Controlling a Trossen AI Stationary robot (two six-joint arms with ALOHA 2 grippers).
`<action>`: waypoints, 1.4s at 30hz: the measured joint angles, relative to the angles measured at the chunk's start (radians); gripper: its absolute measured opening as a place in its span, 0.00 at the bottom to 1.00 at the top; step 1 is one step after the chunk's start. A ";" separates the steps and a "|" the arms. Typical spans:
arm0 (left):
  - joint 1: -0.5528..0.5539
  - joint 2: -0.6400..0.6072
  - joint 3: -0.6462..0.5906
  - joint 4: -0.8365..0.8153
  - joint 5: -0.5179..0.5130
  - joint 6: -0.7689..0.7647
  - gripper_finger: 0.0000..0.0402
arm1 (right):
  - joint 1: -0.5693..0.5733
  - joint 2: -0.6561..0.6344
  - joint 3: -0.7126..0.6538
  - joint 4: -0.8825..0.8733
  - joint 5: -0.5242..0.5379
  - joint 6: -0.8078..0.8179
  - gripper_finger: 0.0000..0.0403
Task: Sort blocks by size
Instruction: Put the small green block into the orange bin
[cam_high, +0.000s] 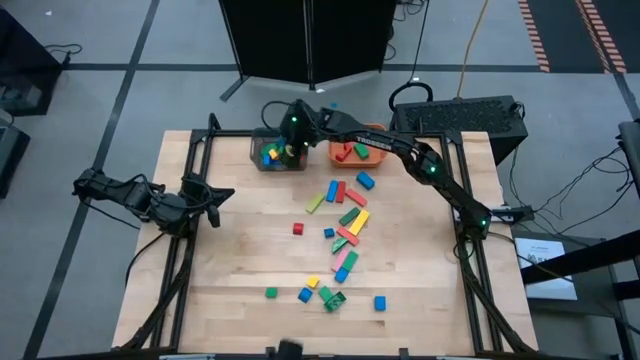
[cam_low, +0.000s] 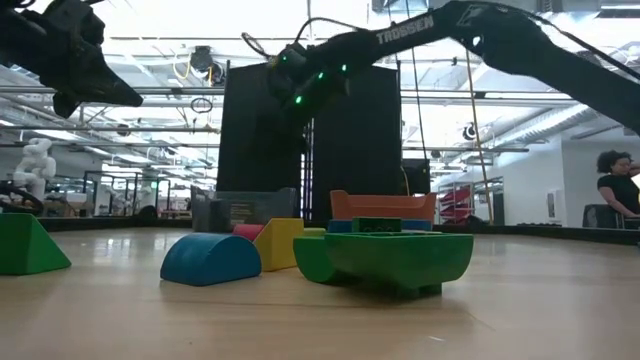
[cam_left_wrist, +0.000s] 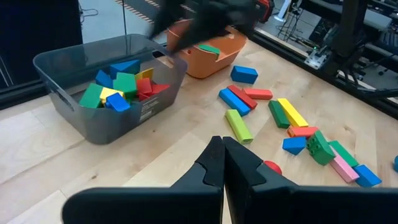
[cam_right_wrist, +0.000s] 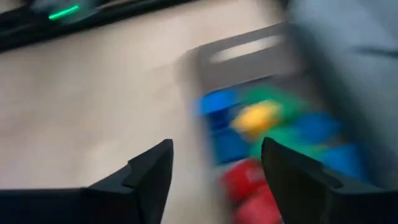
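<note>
Right claw (cam_right_wrist: 214, 171) over grey bin (cam_high: 262, 160), fingers apart, apparently empty; view blurred.
Left claw (cam_left_wrist: 222, 163) shut, parked at worktop (cam_high: 250, 260) edge. Yellow bar (cam_high: 358, 222) lies diagonal among scattered blocks (cam_high: 340, 240).

Right arm: reaches from its base at the table's right edge diagonally across to the far left, stretched long, elbow raised.
Right wrist: bent downward at the far end of the reach.
Right gripper (cam_right_wrist: 214, 165): fingers (cam_right_wrist: 149, 171) spread apart, nothing between them, pointing down.
Left arm: folded back at the table's left edge, raised well above the table.
Left gripper (cam_left_wrist: 222, 163): fingers (cam_left_wrist: 210, 163) pressed together, nothing between them, pointing across the table.
</note>
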 joint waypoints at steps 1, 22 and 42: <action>0.000 0.000 0.000 0.000 0.000 0.000 0.00 | 0.014 -0.012 0.000 -0.055 -0.064 -0.033 0.56; 0.000 0.000 0.000 -0.007 -0.003 0.000 0.00 | 0.229 0.025 -0.138 -0.439 0.163 -0.583 0.52; 0.000 0.000 0.000 -0.005 0.000 -0.002 0.00 | 0.232 0.017 -0.265 -0.350 0.354 -0.481 0.18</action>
